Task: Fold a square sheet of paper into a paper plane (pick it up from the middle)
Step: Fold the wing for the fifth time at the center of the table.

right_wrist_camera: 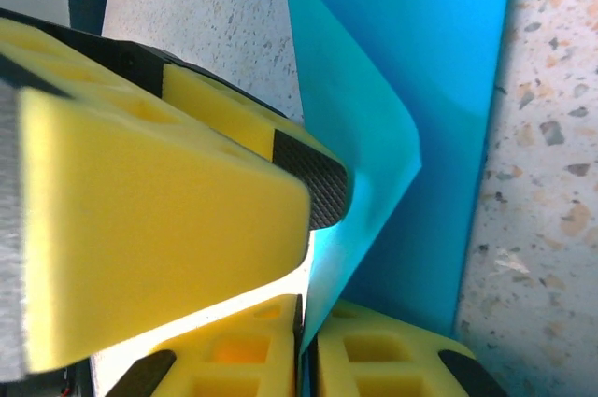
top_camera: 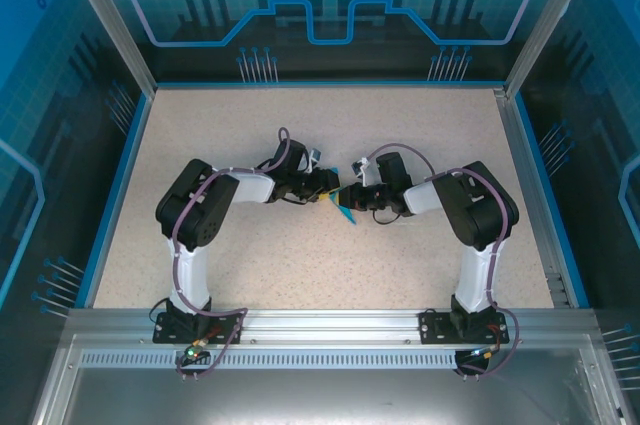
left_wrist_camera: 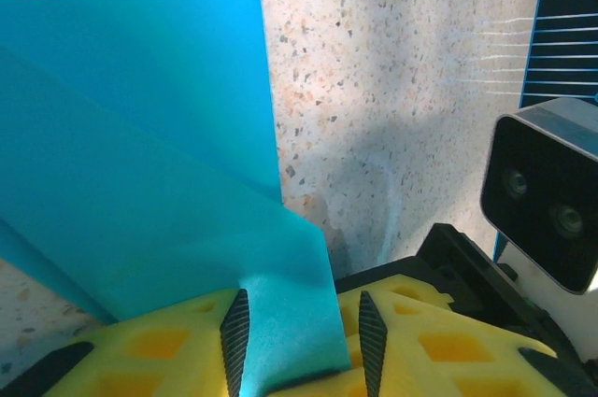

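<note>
Sheet point(left_wrist_camera: 140, 135) — matte cyan, creased — pinched in right end effector point(right_wrist_camera: 301, 346), left end effector point(left_wrist_camera: 300, 313) spread

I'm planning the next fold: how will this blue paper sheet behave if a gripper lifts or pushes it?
Probably floppy: the blue paper sheet curves away above the right gripper's fingers pinching it. Likely very light, so a push might buckle it rather than slide it on the speckled table. It seems to hold creases: the left wrist view shows a sharp fold line.
</note>
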Action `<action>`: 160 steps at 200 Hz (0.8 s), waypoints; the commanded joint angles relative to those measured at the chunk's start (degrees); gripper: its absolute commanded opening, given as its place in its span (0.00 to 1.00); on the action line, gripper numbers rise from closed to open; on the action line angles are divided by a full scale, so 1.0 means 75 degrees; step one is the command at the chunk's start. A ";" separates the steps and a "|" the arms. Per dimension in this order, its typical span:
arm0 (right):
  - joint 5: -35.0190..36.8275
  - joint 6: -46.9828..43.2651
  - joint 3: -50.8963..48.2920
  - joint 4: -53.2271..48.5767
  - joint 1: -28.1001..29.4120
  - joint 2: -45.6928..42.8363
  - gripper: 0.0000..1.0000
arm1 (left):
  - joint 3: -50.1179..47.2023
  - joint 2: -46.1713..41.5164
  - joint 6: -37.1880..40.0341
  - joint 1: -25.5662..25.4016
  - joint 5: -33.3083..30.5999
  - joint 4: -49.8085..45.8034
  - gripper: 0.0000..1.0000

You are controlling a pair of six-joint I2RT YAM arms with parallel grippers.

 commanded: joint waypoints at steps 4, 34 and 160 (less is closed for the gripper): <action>0.0652 0.0117 -0.0182 -0.0980 -0.0068 0.0136 0.14 | 0.0144 0.0238 0.0155 -0.0043 -0.0186 -0.0320 0.39; 0.0520 0.0272 -0.0186 -0.0980 -0.0117 -0.0157 0.16 | 0.0117 0.0238 0.0035 -0.0030 -0.0276 -0.0426 0.37; 0.0247 0.0393 -0.0181 -0.1970 -0.0155 -0.1094 0.23 | 0.0382 0.0452 -0.0078 0.0016 -0.0397 -0.1029 0.37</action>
